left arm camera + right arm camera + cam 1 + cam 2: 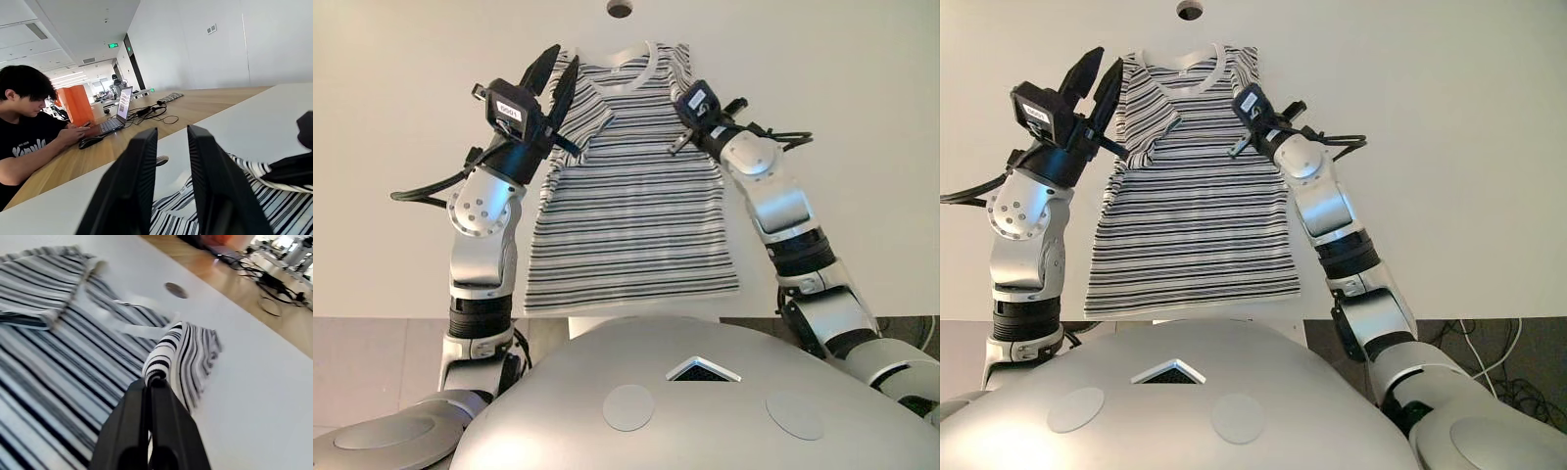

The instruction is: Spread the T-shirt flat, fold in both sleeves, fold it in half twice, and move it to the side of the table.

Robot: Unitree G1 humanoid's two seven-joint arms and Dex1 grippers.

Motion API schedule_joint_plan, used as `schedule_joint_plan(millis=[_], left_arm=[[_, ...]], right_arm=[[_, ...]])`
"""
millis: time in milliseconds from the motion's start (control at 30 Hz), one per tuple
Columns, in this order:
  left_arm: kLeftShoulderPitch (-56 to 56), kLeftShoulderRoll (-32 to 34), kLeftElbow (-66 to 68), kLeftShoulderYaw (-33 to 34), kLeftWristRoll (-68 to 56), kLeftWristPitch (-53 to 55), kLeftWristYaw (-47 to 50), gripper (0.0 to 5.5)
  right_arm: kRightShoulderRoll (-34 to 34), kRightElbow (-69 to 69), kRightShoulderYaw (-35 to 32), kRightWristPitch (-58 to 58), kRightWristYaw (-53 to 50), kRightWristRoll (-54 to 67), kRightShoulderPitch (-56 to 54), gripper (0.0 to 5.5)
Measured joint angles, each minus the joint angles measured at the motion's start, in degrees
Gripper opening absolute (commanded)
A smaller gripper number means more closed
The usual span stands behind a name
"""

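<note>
Lying flat with its collar away from the robot, one striped T-shirt [626, 215] is covering the middle of a white table [842, 98]. Two grippers are hanging over its shoulders: the right gripper [150, 378] is pinching a raised fold of the right sleeve [183, 350], while the left gripper [565, 54] is hovering partly open above the left sleeve [592, 110], which seems already turned inward. One round cable hole [620, 8] is sitting beyond the collar. Behind, one laptop [120, 110] is standing open on a long wooden desk [205, 100].
</note>
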Motion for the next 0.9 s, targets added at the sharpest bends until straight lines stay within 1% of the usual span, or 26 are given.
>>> schedule_joint_plan(millis=[100, 233, 300, 333, 367, 433, 467, 533, 567, 600, 633, 667, 733, 767, 800, 867, 900], left_arm=[[0.06, -0.23, 0.17, -0.23, 0.79, -0.23, 0.19, 1.13], [0.09, -0.40, 1.30, -0.63, 1.99, -0.99, 0.71, 1.13], [0.41, -0.12, 2.31, -0.16, 3.14, -2.50, 1.44, 1.13], [0.93, 0.72, 2.55, 0.04, 4.63, -4.94, 1.44, 1.13], [2.93, 3.86, 3.08, 0.87, 6.82, -10.00, 0.77, 1.13], [8.99, 11.72, 5.00, 4.30, 10.91, -19.81, -1.97, 1.13], [11.47, 15.08, 6.24, 5.31, 11.23, -24.40, -3.92, 1.13], [17.15, 22.43, 9.03, 7.61, 12.42, -32.02, -7.93, 1.13], [20.31, 25.62, 10.54, 8.78, 13.95, -36.16, -9.28, 1.13], [23.17, 28.02, 11.76, 9.76, 16.46, -40.93, -9.51, 1.13], [26.39, 30.21, 13.26, 11.13, 20.21, -46.84, -9.31, 1.13], [29.65, 31.95, 15.65, 12.38, 24.40, -52.99, -8.94, 1.13], [33.37, 34.07, 20.88, 15.30, 30.65, -62.40, -7.28, 1.37], [33.95, 34.86, 22.94, 16.97, 31.53, -65.38, -6.30, 1.59], [34.01, 35.51, 24.67, 18.64, 32.74, -68.21, -4.99, 1.69], [33.75, 36.31, 27.60, 21.47, 36.48, -73.40, -3.24, 2.07], [33.87, 37.04, 29.11, 22.89, 38.80, -75.99, -2.73, 2.20]], right_arm=[[1.22, -0.11, 0.00, -0.14, 0.14, 0.04, 0.00, 1.15], [2.71, -2.72, -0.46, 0.63, 2.33, 2.14, 0.29, 1.15], [1.97, -11.10, -2.41, 2.88, 7.15, 7.32, 3.09, 1.15], [1.27, -14.35, -3.95, 3.63, 8.64, 9.55, 4.73, 1.15], [-0.76, -19.75, -7.36, 3.12, 11.02, 13.05, 8.06, 1.15], [-8.40, -29.26, -16.94, 0.53, 17.76, 19.48, 16.66, 1.15], [-12.51, -31.71, -21.21, -3.49, 22.22, 21.21, 21.60, 1.15], [-20.86, -32.37, -29.24, -14.00, 29.51, 20.05, 32.70, 1.15], [-24.65, -31.32, -32.74, -20.39, 31.37, 17.52, 37.65, 1.15], [-26.99, -30.06, -34.86, -25.79, 32.28, 14.58, 41.61, 1.15], [-28.87, -28.52, -36.49, -30.62, 32.56, 11.44, 45.39, 1.15], [-30.18, -27.30, -37.16, -35.15, 32.63, 8.48, 48.87, 1.33], [-30.99, -27.04, -37.17, -42.06, 32.57, 4.67, 52.28, 1.58], [-31.64, -27.07, -37.17, -44.54, 32.27, 3.52, 52.44, 1.78], [-32.78, -27.01, -37.17, -46.46, 32.14, 2.06, 52.56, 1.91], [-34.12, -27.00, -37.20, -48.23, 32.30, 0.65, 53.48, 2.30], [-35.17, -26.99, -37.13, -48.65, 32.73, -0.22, 54.26, 2.34]])
